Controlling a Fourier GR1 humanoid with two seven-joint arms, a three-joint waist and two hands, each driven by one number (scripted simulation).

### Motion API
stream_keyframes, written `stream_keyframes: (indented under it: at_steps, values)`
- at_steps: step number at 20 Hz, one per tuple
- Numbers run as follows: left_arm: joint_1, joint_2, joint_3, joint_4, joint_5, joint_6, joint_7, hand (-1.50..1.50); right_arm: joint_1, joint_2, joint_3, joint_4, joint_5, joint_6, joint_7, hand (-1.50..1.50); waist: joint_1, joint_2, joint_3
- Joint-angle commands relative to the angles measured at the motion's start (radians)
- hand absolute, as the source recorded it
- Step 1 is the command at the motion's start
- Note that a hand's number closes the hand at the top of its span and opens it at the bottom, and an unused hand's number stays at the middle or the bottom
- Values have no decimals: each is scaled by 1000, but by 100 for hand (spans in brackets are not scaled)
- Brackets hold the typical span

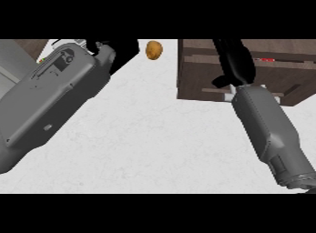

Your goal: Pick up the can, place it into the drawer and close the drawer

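Right hand (231, 59) is over the drawer (254, 68), can't tell if it's pinching the can, so it might shut empty.

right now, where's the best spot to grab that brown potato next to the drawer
Grip the potato across its narrow middle: it looks oval, longer up the view than across. Coming from its left is probably best, since the left hand is close on that side, while the drawer crowds its right.
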State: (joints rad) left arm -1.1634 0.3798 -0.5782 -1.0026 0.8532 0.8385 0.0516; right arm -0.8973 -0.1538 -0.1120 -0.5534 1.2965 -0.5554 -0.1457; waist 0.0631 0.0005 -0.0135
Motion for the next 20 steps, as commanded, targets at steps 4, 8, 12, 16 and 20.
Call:
stream_keyframes:
  at_steps: [4, 8, 12, 16, 20]
  values:
    - [22, 40, 5, -50, -21, -7, 50, -150, -106, -23, -67, 189, -10, -125, -4, -150, 12, 24, 16]
    - [63, 63, -3, -129, -38, -1, 47, -150, -166, -50, -74, 252, 14, -146, 23, -150, 37, 26, 16]
    - [34, 61, -8, -157, -45, 37, 101, -150, -262, -78, -85, 288, 16, -99, 48, -150, 41, 25, 16]
    - [53, 96, 0, -206, -44, 21, 127, -150, -282, -87, -87, 321, 27, -113, 75, -150, 49, 26, 16]
    - [66, 95, 2, -208, -52, 6, 115, -150, -325, -104, -100, 350, 17, -72, 62, -150, 58, 38, 16]
